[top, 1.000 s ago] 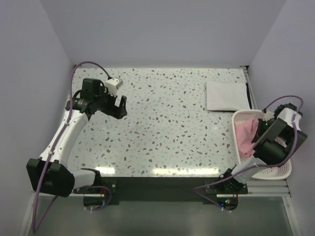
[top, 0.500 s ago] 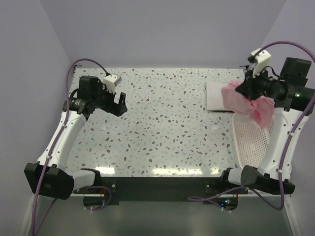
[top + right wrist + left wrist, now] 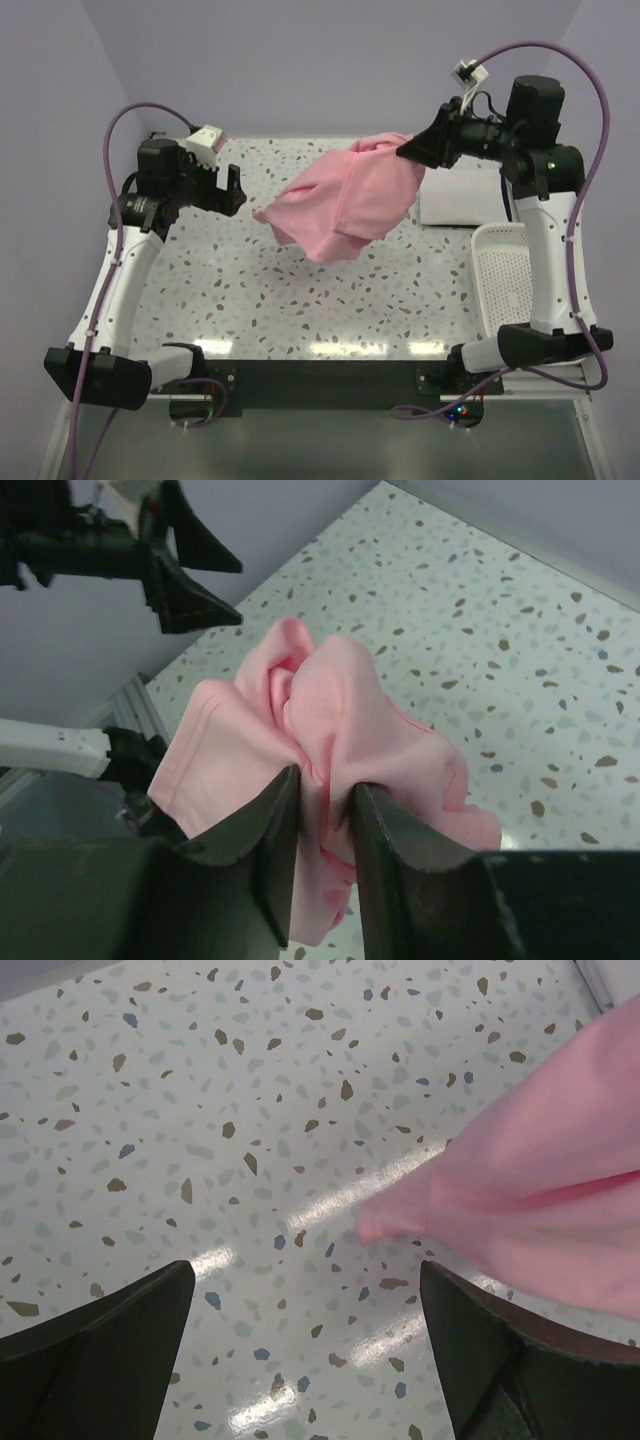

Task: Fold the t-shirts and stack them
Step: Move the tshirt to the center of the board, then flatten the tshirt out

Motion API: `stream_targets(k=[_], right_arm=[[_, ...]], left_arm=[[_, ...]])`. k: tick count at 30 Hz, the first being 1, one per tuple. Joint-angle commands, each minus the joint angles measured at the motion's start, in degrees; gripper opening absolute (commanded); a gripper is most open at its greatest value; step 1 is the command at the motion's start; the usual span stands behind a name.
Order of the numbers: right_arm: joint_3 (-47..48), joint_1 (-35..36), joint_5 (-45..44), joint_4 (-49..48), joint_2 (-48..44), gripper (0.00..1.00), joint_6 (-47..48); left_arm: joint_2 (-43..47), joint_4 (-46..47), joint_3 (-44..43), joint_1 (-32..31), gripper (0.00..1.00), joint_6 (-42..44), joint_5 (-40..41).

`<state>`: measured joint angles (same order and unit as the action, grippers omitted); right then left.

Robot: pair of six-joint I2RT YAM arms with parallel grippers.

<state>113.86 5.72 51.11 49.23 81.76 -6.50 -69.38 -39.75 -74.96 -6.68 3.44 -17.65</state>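
Pink t-shirt [image 3: 345, 205] hangs bunched over frame centre, long axis slanting upper right to lower left. Right gripper [image 3: 404, 152] clamps its upper-right end; left gripper [image 3: 232, 187], left of frame, gapes wide, empty. White rectangular object lies flat, right.

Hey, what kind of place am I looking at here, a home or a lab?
Probably a lab test cell: robot arms bolted to a speckled table, plain walls boxing it in, the right gripper holding a pink t-shirt.
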Motion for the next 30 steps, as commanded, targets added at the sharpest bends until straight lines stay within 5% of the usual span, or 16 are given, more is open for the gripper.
stream_targets(k=[1,3,5,9,14,22,30], right_arm=[[-8.5,-0.4,-2.0,4.3,3.0,0.35,9.1],[-11.7,-3.6,-7.3,12.1,5.9,0.68,17.1],[-15.4,-8.7,-12.0,15.1,7.4,0.83,24.9],[-18.1,-8.7,-17.4,17.7,7.8,0.84,33.0],[-26.9,1.9,-23.7,19.8,6.8,0.78,39.1],[-40.3,12.9,-30.1,14.4,8.2,0.68,40.3],[-46.3,18.8,-35.3,7.6,10.7,0.74,38.3]], left_arm=[[0.6,2.0,-2.6,1.0,1.00,0.5,-2.9],[0.2,1.3,-1.9,1.0,1.00,2.3,-3.4],[0.2,-0.2,-0.7,1.0,1.00,6.5,-5.7],[-0.1,-4.5,4.9,0.9,1.00,16.4,-10.9],[-0.5,-6.8,12.8,0.8,0.95,30.6,-11.1],[-11.4,-1.6,14.3,0.8,0.86,31.2,-4.8],[-20.1,2.6,14.0,0.6,0.78,29.3,1.4]])
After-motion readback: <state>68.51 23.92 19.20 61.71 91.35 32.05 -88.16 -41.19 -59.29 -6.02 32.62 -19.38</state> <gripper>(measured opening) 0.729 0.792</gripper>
